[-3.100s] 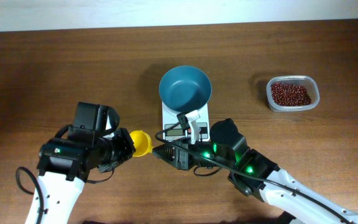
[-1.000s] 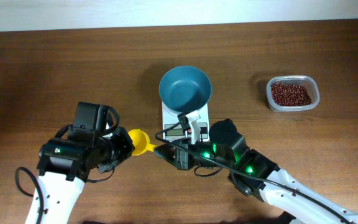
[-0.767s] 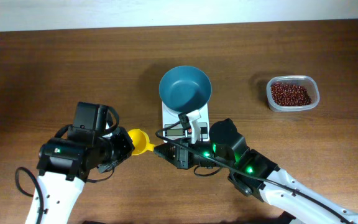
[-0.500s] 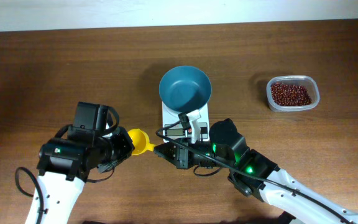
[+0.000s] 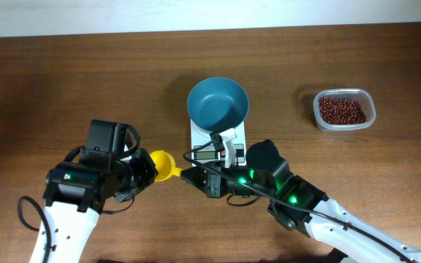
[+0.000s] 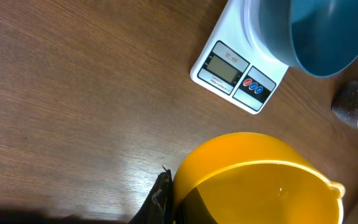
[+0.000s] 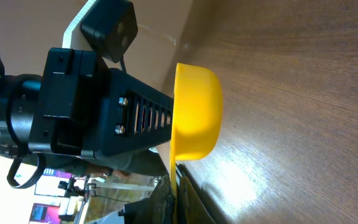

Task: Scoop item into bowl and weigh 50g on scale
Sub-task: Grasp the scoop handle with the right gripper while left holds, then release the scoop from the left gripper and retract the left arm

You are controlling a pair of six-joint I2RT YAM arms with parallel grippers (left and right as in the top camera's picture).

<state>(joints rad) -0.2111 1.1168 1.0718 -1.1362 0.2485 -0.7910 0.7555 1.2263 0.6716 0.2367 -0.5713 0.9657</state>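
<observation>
Grippers meet at the scoop

Left gripper (image 5: pixel 152 169) pinches the yellow scoop (image 5: pixel 167 166) beside the scale (image 5: pixel 198 139). Right gripper (image 5: pixel 187 176), jaws pressed together, grips its handle and crowds the scale's front. Bowl (image 5: pixel 218 102) on scale; beans (image 5: pixel 341 110) in tub (image 5: pixel 344 128), well right.

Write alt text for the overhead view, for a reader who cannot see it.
The left gripper and right gripper meet at a yellow scoop over a wooden table, beside a white scale carrying an empty teal bowl. A clear tub of red-brown beans sits at right.
</observation>
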